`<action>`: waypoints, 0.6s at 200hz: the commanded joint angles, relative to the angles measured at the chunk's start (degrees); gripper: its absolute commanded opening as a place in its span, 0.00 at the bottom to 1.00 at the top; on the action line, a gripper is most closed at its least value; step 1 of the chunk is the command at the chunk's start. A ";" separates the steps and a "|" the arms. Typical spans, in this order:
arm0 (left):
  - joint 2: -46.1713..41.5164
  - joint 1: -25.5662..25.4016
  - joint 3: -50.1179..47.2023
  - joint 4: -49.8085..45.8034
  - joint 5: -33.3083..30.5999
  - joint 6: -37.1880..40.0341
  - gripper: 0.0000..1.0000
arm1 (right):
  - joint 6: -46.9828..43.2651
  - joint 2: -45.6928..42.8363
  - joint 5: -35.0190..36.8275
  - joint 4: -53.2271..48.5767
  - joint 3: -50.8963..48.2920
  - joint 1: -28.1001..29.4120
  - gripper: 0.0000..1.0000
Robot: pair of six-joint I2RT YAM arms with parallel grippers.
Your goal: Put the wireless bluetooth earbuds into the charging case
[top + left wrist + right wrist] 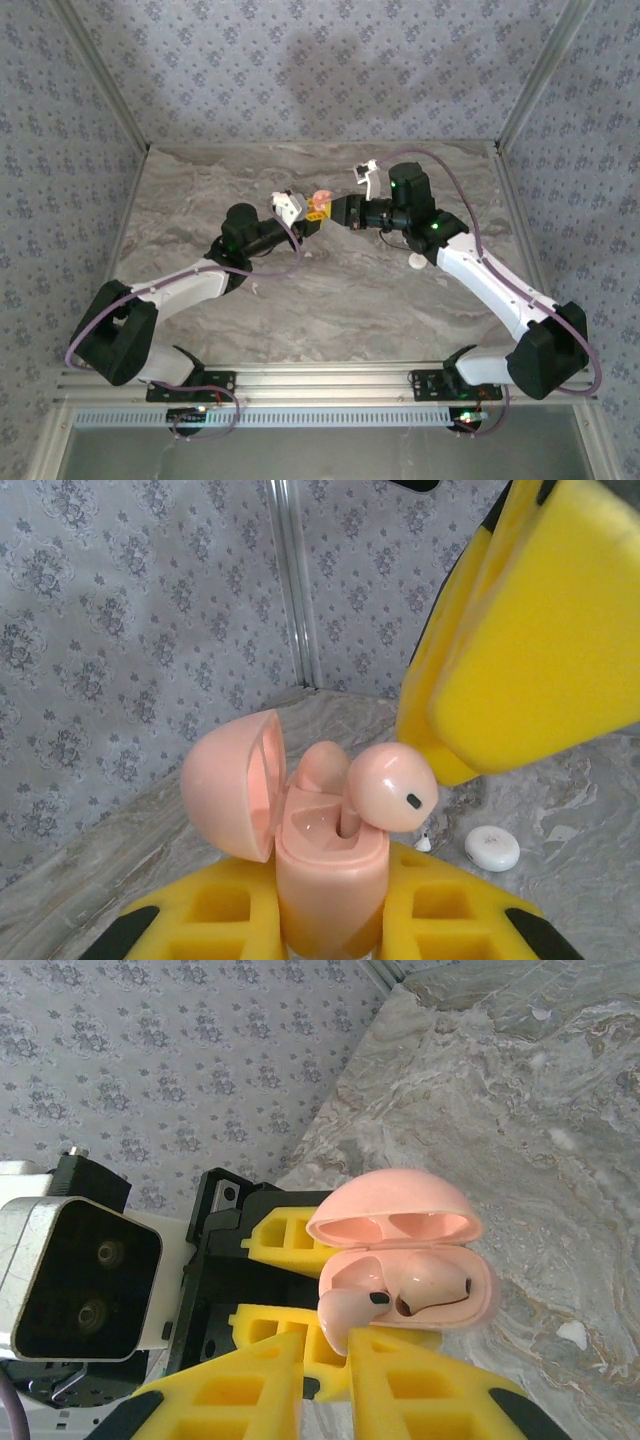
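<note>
My left gripper (330, 905) is shut on a pink charging case (328, 865) and holds it upright above the table, with the lid (230, 790) swung open. One pink earbud (320, 765) sits seated in the far slot. A second earbud (392, 785) has its stem partly in the near slot, its round head still sticking out. My right gripper (325, 1350) is part shut next to that earbud's head (347, 1315), right at the case (485, 1300). In the top view the two grippers (312, 215) (337, 210) meet at the case (321, 200) over the middle of the table.
A white round puck (492, 847) lies on the marble table (330, 300) beside the right arm, also in the top view (415, 262). A tiny white piece (423, 843) lies near it. Patterned walls enclose the table on three sides.
</note>
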 commanded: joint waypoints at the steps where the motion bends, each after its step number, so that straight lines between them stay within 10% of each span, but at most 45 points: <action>1: -1.67 -0.41 1.48 0.55 0.19 0.06 0.12 | 0.81 0.23 -0.63 0.41 2.51 0.49 0.20; 120: -2.55 -0.39 1.22 -0.42 0.32 0.75 0.12 | 0.54 2.83 -0.99 0.99 5.59 1.39 0.21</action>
